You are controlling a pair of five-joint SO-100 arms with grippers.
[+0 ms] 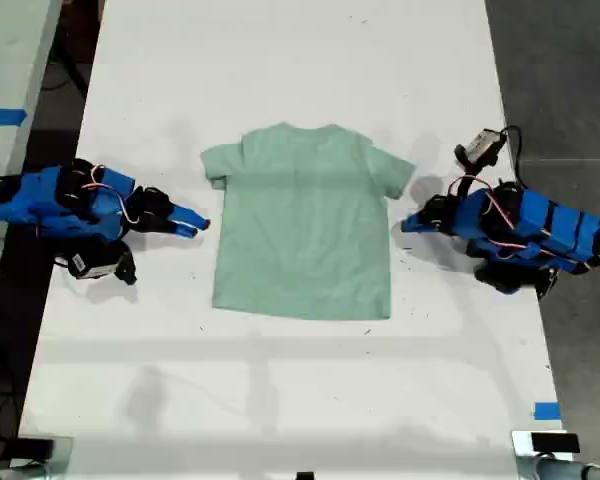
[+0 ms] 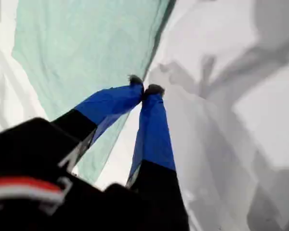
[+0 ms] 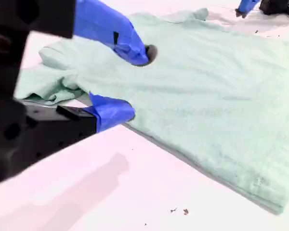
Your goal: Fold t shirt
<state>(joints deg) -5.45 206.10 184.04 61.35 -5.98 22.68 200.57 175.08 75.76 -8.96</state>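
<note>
The pale mint-green t shirt [image 1: 305, 225] lies flat on the white table [image 1: 280, 60], neck toward the exterior view's top. On the exterior view's left, its sleeve [image 3: 48, 72] is bunched. My second gripper [image 1: 195, 224] is at the shirt's side edge on the exterior view's left, just below that sleeve. It is open [image 3: 135, 82], both fingers just outside the edge, holding nothing. My first gripper [image 1: 408, 222] is at the opposite side edge and is shut [image 2: 145, 90], tips together at the cloth's border with nothing visibly between them.
Both blue arms rest low on the table. A small white-and-black camera [image 1: 480, 148] with a cable is mounted on the arm on the exterior view's right. Dark floor [image 1: 560, 70] borders the table there. A strip of blue tape [image 1: 546, 410] marks the table's near edge.
</note>
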